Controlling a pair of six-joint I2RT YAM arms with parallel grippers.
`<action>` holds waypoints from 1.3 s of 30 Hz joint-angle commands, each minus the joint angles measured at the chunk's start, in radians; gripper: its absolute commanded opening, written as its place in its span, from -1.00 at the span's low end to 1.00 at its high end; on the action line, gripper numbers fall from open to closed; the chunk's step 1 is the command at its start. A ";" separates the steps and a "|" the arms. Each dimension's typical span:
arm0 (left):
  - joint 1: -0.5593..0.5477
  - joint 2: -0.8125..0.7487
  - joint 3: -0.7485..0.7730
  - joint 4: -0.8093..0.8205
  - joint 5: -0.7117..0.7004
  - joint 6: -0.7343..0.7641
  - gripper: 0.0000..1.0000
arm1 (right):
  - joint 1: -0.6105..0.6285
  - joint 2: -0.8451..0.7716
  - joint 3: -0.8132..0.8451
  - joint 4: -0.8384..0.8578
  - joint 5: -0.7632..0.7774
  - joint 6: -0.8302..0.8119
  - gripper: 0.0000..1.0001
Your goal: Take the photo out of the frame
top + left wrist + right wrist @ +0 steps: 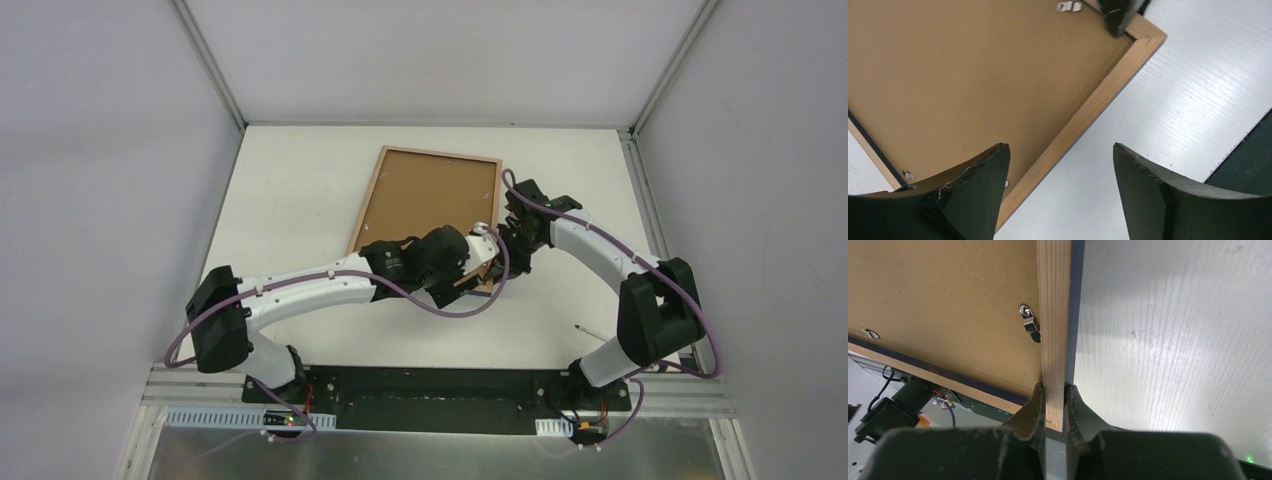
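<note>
My left gripper (1060, 150) hangs with its fingers wide apart and nothing between them: one finger is over the brown backing board (973, 75), the other over the white table (1188, 90), and the frame (1098, 100) runs diagonally under the gap. Neither finger touches anything. My right gripper (1054, 390) is pinched tight on the frame's right-hand rail, near its near corner, one finger on the inner side of the light wood and one on the thin dark-blue outer edge. The frame lies back-up in the middle of the table, angled a little and with its near end raised off it. Its near end is under my two wrists and its far end points toward the back wall. Inside the wooden rim the backing board fills the frame, so whatever is beneath it is hidden from me. Just beyond my right fingers a small metal turn clip (1029, 322) sits on the board right beside the rail, and a smaller clip (869, 333) shows by the near rail. Off to the side, close to my right arm's base, a thin light rod (590, 332) lies on the table, well apart from the frame.
</note>
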 commanded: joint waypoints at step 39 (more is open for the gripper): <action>-0.165 0.214 -0.119 0.370 -0.552 0.305 -0.82 | -0.054 -0.016 0.082 -0.028 -0.282 0.169 -0.64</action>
